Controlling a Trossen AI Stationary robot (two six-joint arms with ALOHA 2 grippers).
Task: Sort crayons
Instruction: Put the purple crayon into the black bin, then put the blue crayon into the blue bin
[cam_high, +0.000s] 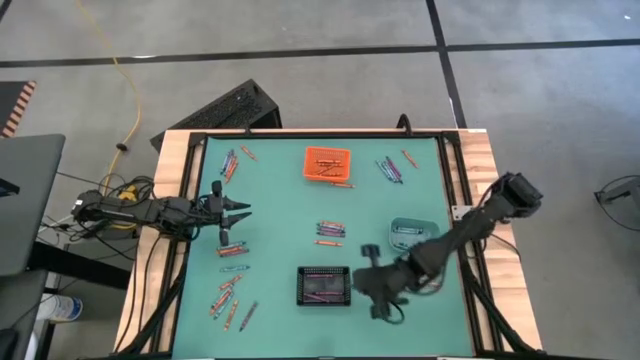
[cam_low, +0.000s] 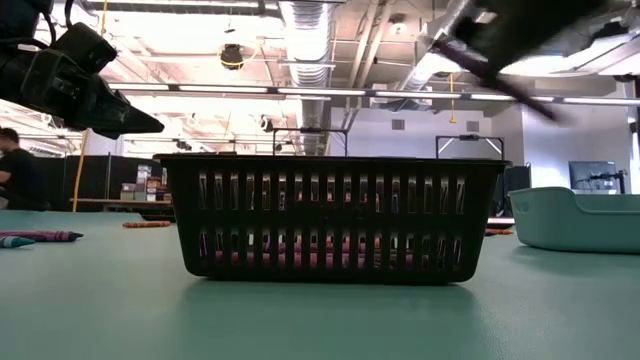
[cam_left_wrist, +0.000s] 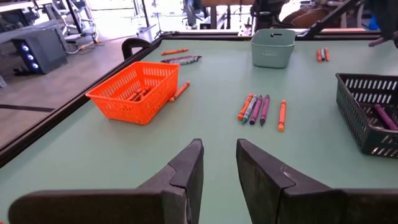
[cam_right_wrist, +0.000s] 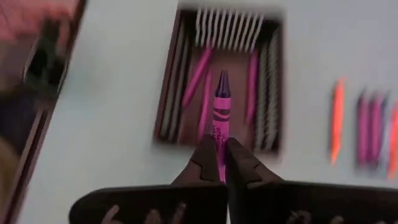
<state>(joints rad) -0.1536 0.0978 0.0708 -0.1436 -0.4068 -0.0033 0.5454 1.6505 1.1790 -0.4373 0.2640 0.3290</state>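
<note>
Crayons lie in loose groups on the green table: at the centre (cam_high: 330, 230), far left (cam_high: 229, 162), far right (cam_high: 390, 168) and near left (cam_high: 231, 300). My right gripper (cam_high: 374, 290) hangs just right of the black bin (cam_high: 323, 272), shut on a purple crayon (cam_right_wrist: 221, 112). In the right wrist view that crayon points over the black bin (cam_right_wrist: 169, 93), which holds purple crayons. My left gripper (cam_left_wrist: 219, 152) waits open at the table's left side (cam_high: 243, 213), holding nothing. My right gripper pinches the purple crayon by its blunt end (cam_right_wrist: 219, 142) between the two fingertips. The crayon runs along the fingers and sticks out past them, tip (cam_right_wrist: 222, 78) forward. The fingers slant down from the table's right side. The crayon is lifted clear of table and bin.
An orange bin (cam_high: 327, 162) with orange crayons stands at the far middle. A teal bin (cam_high: 412, 232) sits right of centre, under my right arm. A raised black frame (cam_high: 195, 200) borders the table. Open green surface lies between the bins.
</note>
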